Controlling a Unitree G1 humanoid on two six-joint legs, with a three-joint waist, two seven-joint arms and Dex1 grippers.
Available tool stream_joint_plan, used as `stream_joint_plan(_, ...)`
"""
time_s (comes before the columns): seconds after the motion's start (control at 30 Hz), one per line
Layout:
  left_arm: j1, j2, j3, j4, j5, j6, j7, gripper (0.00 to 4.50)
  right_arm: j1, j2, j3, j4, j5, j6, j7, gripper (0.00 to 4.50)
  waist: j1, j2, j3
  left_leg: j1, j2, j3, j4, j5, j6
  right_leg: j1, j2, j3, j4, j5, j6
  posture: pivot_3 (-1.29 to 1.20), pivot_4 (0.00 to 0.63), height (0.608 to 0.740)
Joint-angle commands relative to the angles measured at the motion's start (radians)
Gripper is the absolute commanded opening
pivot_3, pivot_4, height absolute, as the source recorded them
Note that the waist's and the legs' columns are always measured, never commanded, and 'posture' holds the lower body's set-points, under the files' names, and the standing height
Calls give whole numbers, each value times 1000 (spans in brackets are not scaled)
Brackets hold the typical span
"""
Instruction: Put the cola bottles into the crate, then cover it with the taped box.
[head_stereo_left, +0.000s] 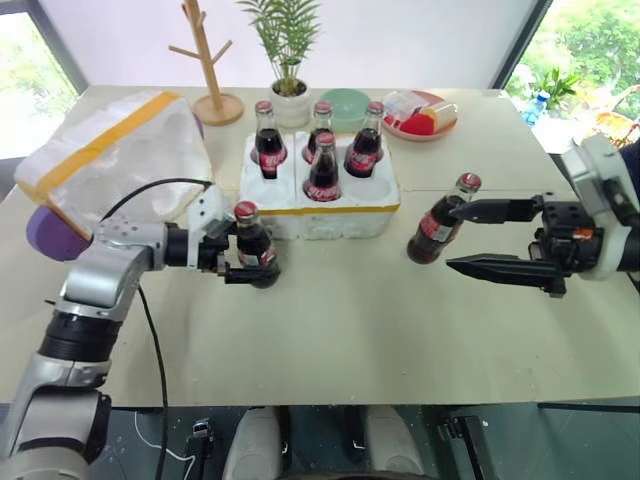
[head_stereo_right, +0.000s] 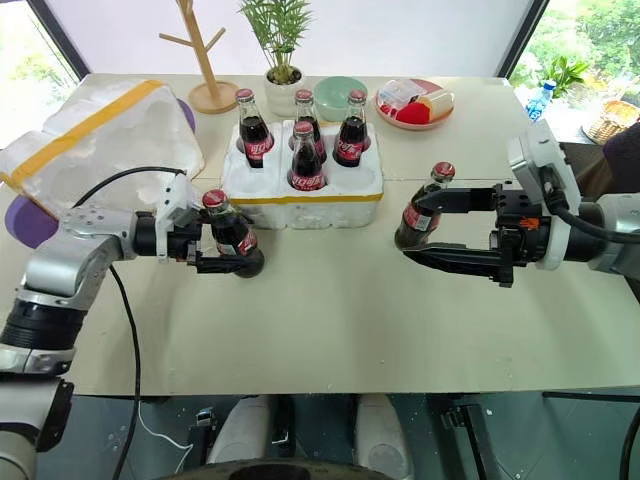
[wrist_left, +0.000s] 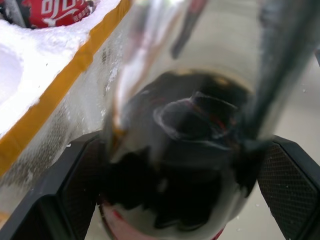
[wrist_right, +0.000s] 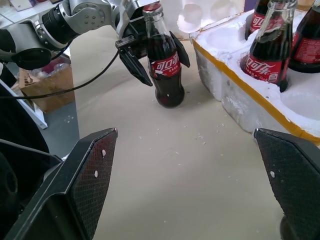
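Several cola bottles (head_stereo_left: 323, 170) stand in the back and middle wells of the crate (head_stereo_left: 350, 222), a low white foam tray with a yellow band. Another cola bottle (head_stereo_left: 252, 240) stands on the table just left of the crate's front corner. My left gripper (head_stereo_left: 256, 260) is open, with a finger close to the glass on either side (wrist_left: 185, 150). A further bottle (head_stereo_left: 437, 228) stands right of the crate, by the fingertips of my right gripper (head_stereo_left: 455, 238), which is wide open and holds nothing. The taped box (head_stereo_left: 110, 165) lies tilted at the far left.
A purple object (head_stereo_left: 48, 235) lies under the taped box. Along the table's far edge are a wooden peg stand (head_stereo_left: 207, 60), a potted plant (head_stereo_left: 288, 60), a green bowl (head_stereo_left: 346, 106) and a pink plate of snacks (head_stereo_left: 420, 112). A black cable (head_stereo_left: 150, 330) hangs from my left arm.
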Motion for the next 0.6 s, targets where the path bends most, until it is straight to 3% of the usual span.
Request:
stream_joint_plan(0.03,-19,22,12,-20,-26,11,-36,3174,0,2,-61,-18,27,-2,-14,4500,0,0,0,0,0,0,0,0,0,0,0,0,0,0,0,0,150,740)
stream_joint_plan(0.07,-21,31,15,-22,-27,13,-43,2714,5,3,-66,-19,27,-2,-15,4500,-1,0,0,0,0,0,0,0,0,0,0,0,0,0,0,0,150,740)
stream_joint_plan(0.1,-32,43,20,-20,-31,24,-46,2605,11,5,-71,-22,26,-3,-16,4500,-1,0,0,0,0,0,0,0,0,0,0,0,0,0,0,0,150,740)
stream_joint_plan(0.3,-121,128,85,-56,-179,208,-138,2611,33,15,-77,-26,23,-14,-27,4500,-1,0,0,-1,0,0,0,0,0,-1,0,0,0,0,0,0,150,740)
stream_joint_plan(0.43,-305,105,177,16,-320,378,-95,2611,25,27,-63,-17,16,-27,-33,4500,5,-1,1,-3,0,-2,1,0,0,-1,0,-1,0,0,0,0,150,740)
stream_joint_plan(0.6,-477,56,188,215,-247,287,-22,2611,20,36,-50,-15,15,-37,-41,4500,-1,0,0,-1,-2,-1,1,0,0,1,-1,0,0,0,1,0,150,740)
